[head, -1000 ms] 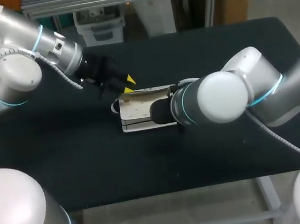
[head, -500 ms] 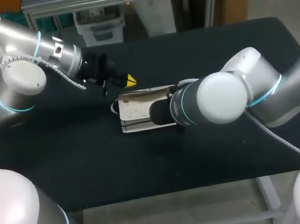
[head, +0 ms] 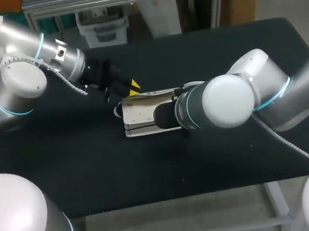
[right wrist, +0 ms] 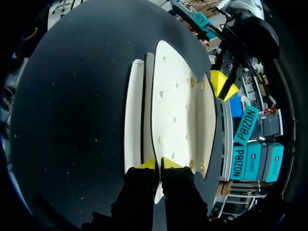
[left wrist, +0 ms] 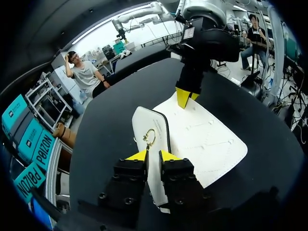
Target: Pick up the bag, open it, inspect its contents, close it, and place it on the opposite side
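White leather-look bag is standing partly open near the middle of the black table in the head view. The left gripper is hovering just over the bag's far left corner, tilted down at it. The right arm is reaching in over the bag's right end and hiding its own tips there. I judge that the two arms are flanking the bag so that one can pin it while the other works the closure.

In the left wrist view, the left gripper is sitting low over the bag's near edge. A small gold ring on the flap is lying just ahead of it, in line with the narrow gap. Whether it is already pinching the ring's tab or only drawn in close, I cannot tell. At the bag's far edge the right gripper is pressing down, its yellow tips together on the white panel.

In the right wrist view, the right gripper is clamping the bag's near edge. Both tips are lying tight against the flap, which is running out ahead of them. That grip is probably steadying the bag. The left gripper's yellow tip is showing beside the bag's far corner.
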You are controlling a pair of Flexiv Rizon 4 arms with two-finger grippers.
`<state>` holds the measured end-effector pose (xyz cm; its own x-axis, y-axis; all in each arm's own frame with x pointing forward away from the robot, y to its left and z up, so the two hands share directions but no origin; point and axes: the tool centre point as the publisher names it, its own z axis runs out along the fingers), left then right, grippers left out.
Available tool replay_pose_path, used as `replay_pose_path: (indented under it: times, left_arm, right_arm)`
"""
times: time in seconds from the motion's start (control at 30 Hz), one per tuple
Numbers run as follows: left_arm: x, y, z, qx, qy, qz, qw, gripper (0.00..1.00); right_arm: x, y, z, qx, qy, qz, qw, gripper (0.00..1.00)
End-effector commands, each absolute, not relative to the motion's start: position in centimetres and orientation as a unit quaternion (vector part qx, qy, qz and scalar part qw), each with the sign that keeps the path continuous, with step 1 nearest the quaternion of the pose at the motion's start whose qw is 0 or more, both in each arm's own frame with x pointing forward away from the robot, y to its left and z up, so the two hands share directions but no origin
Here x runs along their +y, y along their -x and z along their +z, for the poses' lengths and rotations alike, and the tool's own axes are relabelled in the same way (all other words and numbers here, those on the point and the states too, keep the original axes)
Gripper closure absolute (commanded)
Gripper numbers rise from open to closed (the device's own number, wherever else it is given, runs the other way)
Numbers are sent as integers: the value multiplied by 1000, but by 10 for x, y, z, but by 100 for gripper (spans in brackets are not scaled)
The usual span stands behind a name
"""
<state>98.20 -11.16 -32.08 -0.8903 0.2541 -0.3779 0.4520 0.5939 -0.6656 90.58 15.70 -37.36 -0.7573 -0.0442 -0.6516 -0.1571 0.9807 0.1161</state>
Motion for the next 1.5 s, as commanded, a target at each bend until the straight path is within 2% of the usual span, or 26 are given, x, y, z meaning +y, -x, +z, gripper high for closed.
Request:
replay_pose_path:
  times: [0.03,0.17,0.27,0.43,0.53,0.57,0.6,0.63,0.67,0.83,1.0,1.5]
  left_arm:
    - [-102,-969,-314,868,-192,-435,143,37]
    - [-100,-959,-307,855,-214,-450,141,38]
    - [-107,-954,-313,866,-224,-424,145,51]
    - [-122,-960,-328,881,-213,-395,149,49]
    - [-128,-968,-333,887,-202,-383,157,53]
    - [-129,-969,-334,890,-198,-378,162,58]
    - [-129,-969,-334,892,-195,-374,165,68]
    - [-129,-969,-334,891,-195,-374,165,80]
    - [-129,-969,-335,892,-194,-372,167,100]
    - [-121,-972,-336,891,-203,-370,165,100]
    - [-114,-956,-340,889,-250,-360,133,100]
    - [-135,-955,-375,914,-273,-294,61,100]
  right_arm:
    - [159,-904,-378,909,52,89,403,100]
    - [159,-903,-378,910,53,88,403,100]
    - [159,-903,-377,909,52,88,404,100]
    - [160,-903,-377,909,53,87,405,100]
    - [161,-903,-377,909,55,87,404,100]
    - [161,-903,-377,909,55,87,404,100]
    - [161,-902,-377,909,55,87,404,100]
    - [161,-902,-377,909,55,87,404,100]
    - [160,-902,-377,909,54,87,404,100]
    - [156,-903,-377,909,51,87,405,100]
    - [155,-904,-378,909,48,86,404,100]
    - [155,-903,-379,910,45,86,403,100]
